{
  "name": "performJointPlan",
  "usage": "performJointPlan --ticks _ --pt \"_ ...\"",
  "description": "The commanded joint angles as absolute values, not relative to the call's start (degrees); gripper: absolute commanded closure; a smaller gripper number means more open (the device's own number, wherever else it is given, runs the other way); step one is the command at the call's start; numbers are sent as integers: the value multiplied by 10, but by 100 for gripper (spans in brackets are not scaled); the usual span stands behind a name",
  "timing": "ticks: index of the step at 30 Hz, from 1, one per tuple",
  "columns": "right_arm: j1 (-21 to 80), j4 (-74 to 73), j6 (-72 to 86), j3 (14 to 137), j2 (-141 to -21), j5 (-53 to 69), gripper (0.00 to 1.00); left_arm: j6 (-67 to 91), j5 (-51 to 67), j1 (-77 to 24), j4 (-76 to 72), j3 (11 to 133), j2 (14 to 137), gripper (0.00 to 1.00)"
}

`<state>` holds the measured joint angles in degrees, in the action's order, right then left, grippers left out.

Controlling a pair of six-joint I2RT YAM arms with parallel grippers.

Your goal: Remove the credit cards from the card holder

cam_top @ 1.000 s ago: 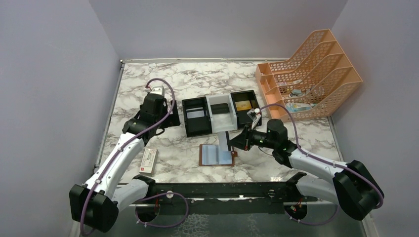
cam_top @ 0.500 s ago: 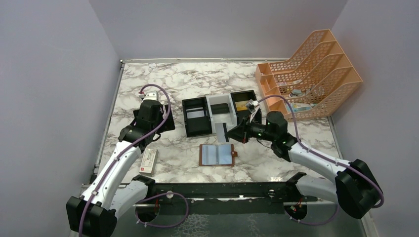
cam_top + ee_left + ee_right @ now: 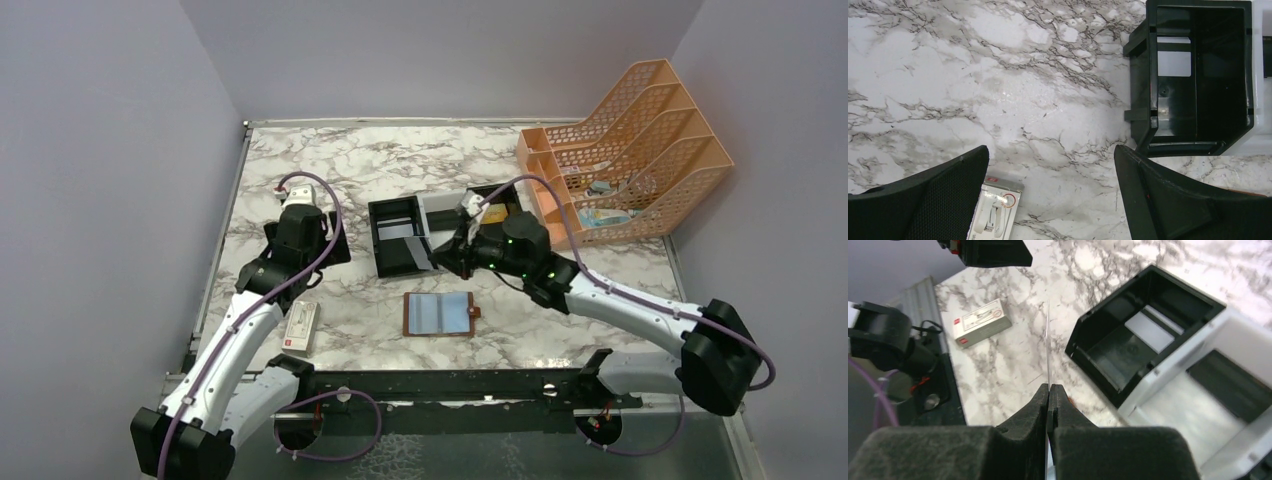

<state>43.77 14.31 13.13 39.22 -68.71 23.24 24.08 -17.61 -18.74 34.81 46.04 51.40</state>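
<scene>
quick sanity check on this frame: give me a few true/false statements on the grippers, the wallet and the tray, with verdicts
1. The right gripper is shut on a thin card. True.
2. The card holder is folded closed. False: it lies open on the table, with its pale blue pockets facing up.
3. The left gripper is holding the white box. False: its fingers are spread wide with nothing between them, and the box lies on the table below.
4. A pale card lies in the left black compartment of the tray. True.
</scene>
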Motion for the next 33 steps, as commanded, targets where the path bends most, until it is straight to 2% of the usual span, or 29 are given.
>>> performJointPlan --ticks 1,12,18,33 --pt "506 109 -11 460 -746 59 99 243 -207 -184 341 452 488 1" --pt "545 75 -215 596 -910 -105 99 252 -252 -179 349 454 469 1" --pt "545 -5 -316 699 -1003 -78 99 253 -258 -167 349 452 450 1" --pt "544 -44 -428 772 -1124 -101 99 250 -238 -165 344 453 465 1"
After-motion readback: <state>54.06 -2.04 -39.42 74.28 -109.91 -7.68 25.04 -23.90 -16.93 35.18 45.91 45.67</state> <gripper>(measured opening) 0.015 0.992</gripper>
